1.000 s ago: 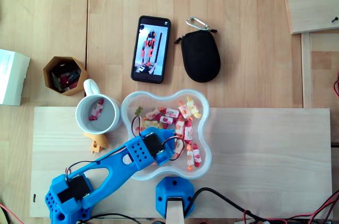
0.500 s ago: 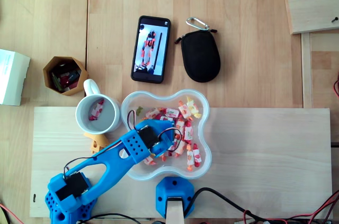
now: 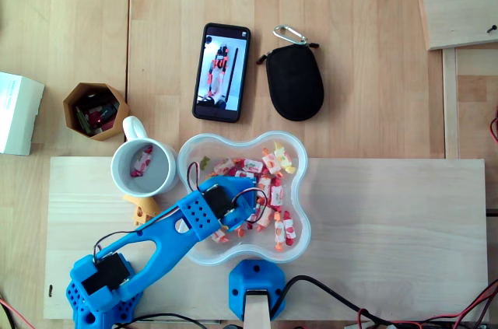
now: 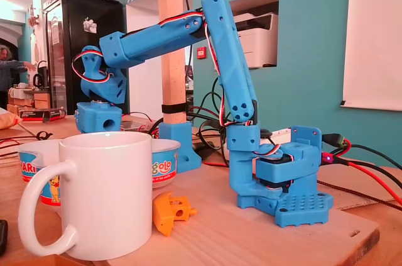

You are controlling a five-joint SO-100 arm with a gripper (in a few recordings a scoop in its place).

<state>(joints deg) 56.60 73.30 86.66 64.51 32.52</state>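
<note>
Wrapped candies [image 3: 268, 181], red, pink and yellow, lie heaped in a clear wavy-rimmed bowl [image 3: 305, 189] at the near middle of the tabletop [image 3: 358, 49]. The blue arm's pincer [image 3: 240, 211] is lowered among them over the bowl's left half. From above, the arm's own wrist covers the fingers, so I cannot tell whether it is open or closed on anything. From the left in the overhead view, a white box [image 3: 15, 111] sits at the edge. Next is a brown six-sided cup [image 3: 95, 109] holding small dark and red bits. A white mug [image 3: 144, 167] stands close against the bowl's left rim with a single candy [image 3: 141, 162] inside, and a small orange plastic part [image 3: 142, 209] lies just below the mug, beside the arm. Farther back lie a phone [image 3: 222, 72] and, to its right, a black pouch [image 3: 294, 84] with a silver carabiner [image 3: 290, 33]. In the fixed view the mug [image 4: 100, 190] stands in front of the bowl and hides the pincer's tip. The arm stands on a pale wooden board [image 3: 389, 220] laid over the light plank tabletop, and red and black wires [image 3: 436, 315] trail along the board's near edge. Behind, from the left, are a black cabinet [image 4: 69, 33], an upright wooden post [image 4: 171, 39], a printer [image 4: 264, 39] in a niche and a teal wall [image 4: 301, 27].
</note>
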